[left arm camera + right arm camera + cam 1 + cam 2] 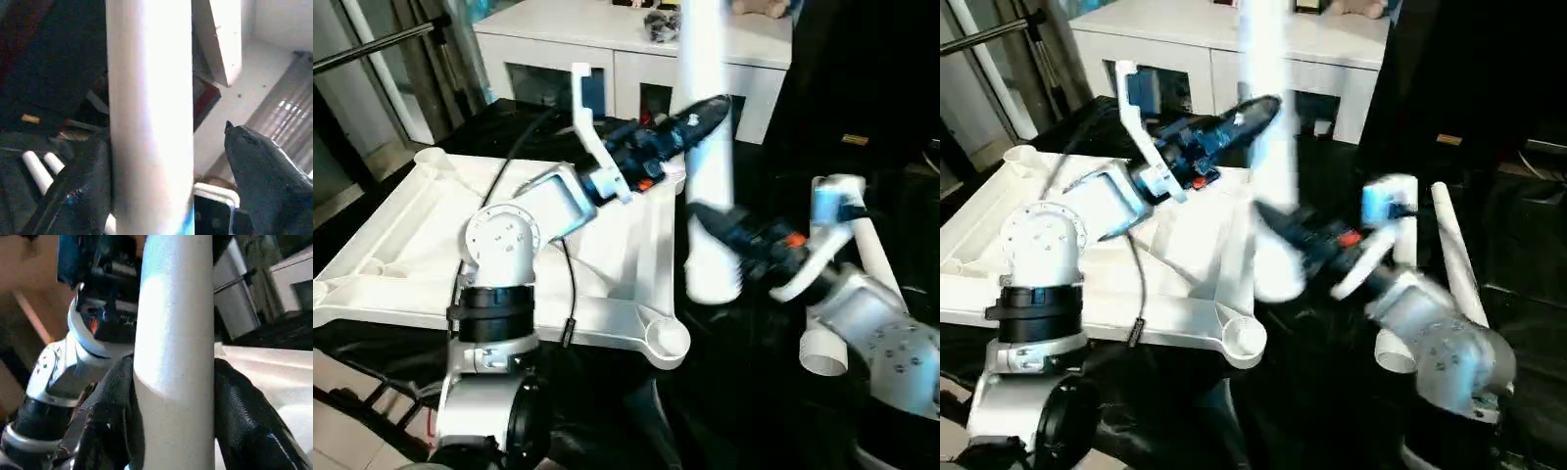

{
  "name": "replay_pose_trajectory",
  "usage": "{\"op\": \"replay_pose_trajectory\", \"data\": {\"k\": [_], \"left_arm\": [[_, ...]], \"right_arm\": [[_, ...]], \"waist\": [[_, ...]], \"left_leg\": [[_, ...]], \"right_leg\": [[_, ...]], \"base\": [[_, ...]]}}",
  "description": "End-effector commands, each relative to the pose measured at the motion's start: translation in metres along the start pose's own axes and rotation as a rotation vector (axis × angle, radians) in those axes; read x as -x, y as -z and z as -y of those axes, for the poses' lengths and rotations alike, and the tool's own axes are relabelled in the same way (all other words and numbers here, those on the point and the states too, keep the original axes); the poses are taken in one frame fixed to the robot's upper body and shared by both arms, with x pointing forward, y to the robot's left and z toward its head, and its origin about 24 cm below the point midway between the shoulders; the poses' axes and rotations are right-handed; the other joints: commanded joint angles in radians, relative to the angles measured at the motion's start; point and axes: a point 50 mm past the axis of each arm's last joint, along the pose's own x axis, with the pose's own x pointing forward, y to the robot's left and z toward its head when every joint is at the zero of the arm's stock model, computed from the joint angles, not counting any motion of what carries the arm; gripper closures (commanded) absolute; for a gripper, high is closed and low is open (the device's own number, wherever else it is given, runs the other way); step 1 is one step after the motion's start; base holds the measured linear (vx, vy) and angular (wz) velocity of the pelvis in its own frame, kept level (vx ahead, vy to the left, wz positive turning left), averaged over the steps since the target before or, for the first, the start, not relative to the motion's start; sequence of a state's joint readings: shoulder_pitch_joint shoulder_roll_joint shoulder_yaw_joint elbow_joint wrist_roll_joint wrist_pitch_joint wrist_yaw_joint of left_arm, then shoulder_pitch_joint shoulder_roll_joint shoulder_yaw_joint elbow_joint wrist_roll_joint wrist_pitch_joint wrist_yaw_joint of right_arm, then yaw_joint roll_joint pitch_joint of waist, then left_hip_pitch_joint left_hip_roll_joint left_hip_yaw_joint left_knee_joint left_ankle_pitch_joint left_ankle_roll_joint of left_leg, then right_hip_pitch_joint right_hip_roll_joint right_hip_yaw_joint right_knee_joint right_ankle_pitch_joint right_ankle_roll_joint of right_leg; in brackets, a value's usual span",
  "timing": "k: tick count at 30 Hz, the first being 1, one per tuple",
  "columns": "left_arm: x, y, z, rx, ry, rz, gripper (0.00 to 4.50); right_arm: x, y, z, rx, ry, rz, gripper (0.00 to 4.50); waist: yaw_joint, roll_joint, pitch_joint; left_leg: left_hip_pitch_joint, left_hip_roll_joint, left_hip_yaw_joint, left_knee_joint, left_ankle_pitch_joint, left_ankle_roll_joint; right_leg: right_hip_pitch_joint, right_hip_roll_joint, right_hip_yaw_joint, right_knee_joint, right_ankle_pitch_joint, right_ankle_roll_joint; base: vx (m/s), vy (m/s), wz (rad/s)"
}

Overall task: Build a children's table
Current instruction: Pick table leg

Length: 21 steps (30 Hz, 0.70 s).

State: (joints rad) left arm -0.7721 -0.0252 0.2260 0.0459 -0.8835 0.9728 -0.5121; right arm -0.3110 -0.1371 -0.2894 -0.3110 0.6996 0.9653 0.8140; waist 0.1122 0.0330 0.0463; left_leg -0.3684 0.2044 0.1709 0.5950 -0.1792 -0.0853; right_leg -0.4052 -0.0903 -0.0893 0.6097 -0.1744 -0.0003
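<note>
The white tabletop lies underside up on the left, with a round corner socket near me. One white leg stands upright just right of the tabletop's edge, its lower end over the black cloth and outside the socket. My right gripper is shut on the leg low down, and both fingers press against its sides. Higher up, my left gripper is open around the leg. One finger is against it and the other stands apart.
Two more white legs lie on the black cloth at the right, by my right forearm. A white cabinet stands close behind the work. A metal rod crosses the far left corner.
</note>
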Motion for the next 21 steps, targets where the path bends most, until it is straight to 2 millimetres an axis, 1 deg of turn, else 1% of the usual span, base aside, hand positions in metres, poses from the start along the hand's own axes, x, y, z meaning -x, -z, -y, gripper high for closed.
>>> {"op": "replay_pose_trajectory", "data": {"k": [1, 3, 4, 5, 6, 7, 8, 9, 10, 11, 12, 13, 15, 16, 17, 18, 19, 21], "left_arm": [[-0.003, 0.006, 0.005, -0.011, 0.002, -0.045, 0.83], [-0.003, 0.011, 0.003, -0.015, -0.031, -0.074, 0.83], [-0.002, 0.015, -0.002, -0.033, -0.097, -0.087, 1.01], [-0.002, 0.015, -0.002, -0.033, -0.097, -0.087, 1.18], [-0.002, 0.015, -0.007, -0.044, -0.157, -0.087, 1.18], [-0.003, 0.014, -0.018, -0.086, -0.318, -0.067, 1.22], [-0.003, 0.014, -0.018, -0.086, -0.318, -0.067, 1.22], [-0.002, 0.014, -0.021, -0.105, -0.369, -0.061, 1.32], [-0.002, 0.013, -0.024, -0.115, -0.415, -0.042, 1.49], [-0.002, 0.012, -0.025, -0.115, -0.431, -0.031, 1.57], [-0.003, 0.011, -0.028, -0.103, -0.486, 0.010, 1.59], [-0.003, 0.009, -0.031, -0.097, -0.536, 0.051, 1.59], [-0.003, 0.007, -0.033, -0.094, -0.577, 0.086, 1.65], [-0.001, 0.004, -0.037, -0.085, -0.627, 0.122, 1.93], [0.000, 0.003, -0.038, -0.082, -0.644, 0.136, 1.99], [0.003, -0.001, -0.043, -0.069, -0.710, 0.176, 2.00], [0.003, -0.001, -0.043, -0.069, -0.710, 0.176, 2.06], [0.006, -0.004, -0.047, -0.053, -0.772, 0.218, 2.36]], "right_arm": [[-0.004, 0.000, -0.002, 0.040, -0.008, -0.024, 2.61], [-0.008, 0.001, -0.003, 0.061, -0.008, -0.048, 2.61], [-0.014, 0.003, -0.001, 0.118, 0.034, -0.085, 2.61], [-0.014, 0.003, -0.001, 0.118, 0.034, -0.085, 2.61], [-0.019, 0.004, 0.001, 0.162, 0.069, -0.108, 2.61], [-0.029, 0.009, 0.006, 0.266, 0.159, -0.173, 2.61], [-0.029, 0.009, 0.006, 0.266, 0.159, -0.173, 2.61], [-0.033, 0.011, 0.008, 0.313, 0.190, -0.200, 2.61], [-0.037, 0.015, 0.010, 0.358, 0.212, -0.219, 2.61], [-0.039, 0.016, 0.010, 0.370, 0.223, -0.223, 2.61], [-0.045, 0.019, 0.012, 0.393, 0.256, -0.222, 2.61], [-0.050, 0.020, 0.011, 0.393, 0.264, -0.214, 2.61], [-0.055, 0.022, 0.009, 0.394, 0.261, -0.206, 2.61], [-0.060, 0.022, 0.007, 0.393, 0.258, -0.195, 2.61], [-0.061, 0.022, 0.006, 0.392, 0.256, -0.190, 2.61], [-0.064, 0.022, 0.004, 0.394, 0.260, -0.176, 2.61], [-0.064, 0.022, 0.004, 0.394, 0.260, -0.176, 2.61], [-0.067, 0.022, 0.004, 0.412, 0.270, -0.165, 2.61]], "waist": [[0.005, -0.019, -0.066], [0.005, -0.019, -0.066], [0.005, -0.019, -0.067], [0.002, -0.017, -0.065], [0.003, -0.018, -0.066], [0.001, -0.019, -0.065], [-0.004, -0.018, -0.063], [-0.002, -0.017, -0.065], [-0.003, -0.018, -0.063], [-0.003, -0.019, -0.063], [-0.001, -0.018, -0.065], [-0.004, -0.019, -0.065], [-0.005, -0.019, -0.067], [-0.004, -0.019, -0.069], [-0.004, -0.017, -0.069], [-0.005, -0.014, -0.070], [-0.005, -0.014, -0.070], [-0.006, -0.014, -0.071]], "left_leg": [[0.000, 0.008, 0.000, -0.065, -0.136, 0.012], [-0.001, 0.008, 0.000, -0.065, -0.130, 0.011], [0.000, 0.009, 0.000, -0.065, -0.129, 0.012], [-0.002, 0.010, -0.001, -0.066, -0.129, 0.005], [-0.002, 0.010, -0.002, -0.066, -0.133, 0.000], [-0.003, 0.009, -0.002, -0.066, -0.132, -0.001], [-0.004, 0.009, -0.004, -0.067, -0.137, -0.016], [0.000, 0.007, -0.002, -0.066, -0.141, -0.016], [0.000, 0.004, 0.000, -0.065, -0.147, -0.015], [-0.002, 0.005, -0.001, -0.065, -0.151, -0.013], [-0.002, 0.006, -0.002, -0.065, -0.150, -0.012], [-0.002, 0.007, -0.003, -0.066, -0.150, -0.009], [-0.004, 0.009, -0.005, -0.066, -0.144, -0.003], [-0.005, 0.009, -0.005, -0.064, -0.134, 0.004], [-0.005, 0.009, -0.005, -0.064, -0.126, 0.008], [-0.005, 0.009, -0.005, -0.063, -0.119, 0.011], [-0.005, 0.008, -0.005, -0.062, -0.117, 0.014], [-0.005, 0.010, -0.005, -0.062, -0.110, 0.017]], "right_leg": [[0.057, -0.044, 0.040, -0.092, -0.343, -0.080], [0.056, -0.042, 0.040, -0.092, -0.330, -0.075], [0.055, -0.042, 0.040, -0.091, -0.323, -0.077], [0.055, -0.041, 0.040, -0.091, -0.312, -0.076], [0.057, -0.042, 0.039, -0.090, -0.315, -0.072], [0.057, -0.041, 0.040, -0.090, -0.313, -0.069], [0.058, -0.039, 0.039, -0.093, -0.317, -0.053], [0.056, -0.041, 0.039, -0.096, -0.337, -0.042], [0.055, -0.040, 0.040, -0.098, -0.350, -0.037], [0.055, -0.041, 0.039, -0.099, -0.359, -0.034], [0.055, -0.042, 0.038, -0.097, -0.354, -0.035], [0.054, -0.041, 0.037, -0.097, -0.340, -0.043], [0.057, -0.041, 0.037, -0.092, -0.298, -0.062], [0.058, -0.040, 0.038, -0.087, -0.261, -0.075], [0.058, -0.039, 0.039, -0.084, -0.227, -0.086], [0.058, -0.038, 0.040, -0.080, -0.193, -0.096], [0.059, -0.039, 0.040, -0.079, -0.183, -0.101], [0.060, -0.039, 0.040, -0.075, -0.156, -0.120]], "base": [[0.000, 0.000, 0.00], [0.000, 0.000, 0.00], [0.000, 0.000, 0.00], [0.000, 0.000, 0.00], [0.000, 0.000, 0.00], [0.000, 0.000, 0.00], [0.000, 0.000, 0.00], [0.000, 0.000, 0.00], [0.000, 0.000, 0.00], [0.000, 0.000, 0.00], [0.000, 0.000, 0.00], [0.000, 0.000, 0.00], [0.000, 0.000, 0.00], [0.000, 0.000, 0.00], [0.000, 0.000, 0.00], [0.000, 0.000, 0.00], [0.000, 0.000, 0.00], [0.000, 0.000, 0.00]]}}
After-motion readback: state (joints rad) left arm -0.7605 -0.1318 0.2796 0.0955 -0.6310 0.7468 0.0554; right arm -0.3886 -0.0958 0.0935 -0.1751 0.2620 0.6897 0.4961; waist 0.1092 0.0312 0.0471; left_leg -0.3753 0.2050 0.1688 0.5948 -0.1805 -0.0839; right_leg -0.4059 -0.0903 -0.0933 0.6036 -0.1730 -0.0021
